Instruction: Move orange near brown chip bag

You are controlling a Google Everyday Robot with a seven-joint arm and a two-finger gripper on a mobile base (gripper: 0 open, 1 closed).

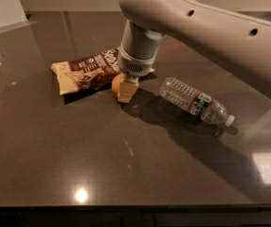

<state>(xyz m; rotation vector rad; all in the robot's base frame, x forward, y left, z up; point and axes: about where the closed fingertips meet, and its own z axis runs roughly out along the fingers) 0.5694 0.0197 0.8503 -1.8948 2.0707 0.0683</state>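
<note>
pincer (pixel 122 90): low over desk (pixel 55 150), against orange; grip state cannot tell
orange (pixel 115 83): just beside brown chip bag (pixel 85 72), right end, partly hidden
handling: likely firm, smooth, prone to roll; grip across widest middle

The gripper (pixel 125 89) blocks most of the orange (pixel 115 82), so only a sliver peeks out on its bag side. The wrist right above it covers one end of the brown chip bag (pixel 85 72). The label on the bottle (pixel 194 100) beyond it is too tiny to read.
</note>
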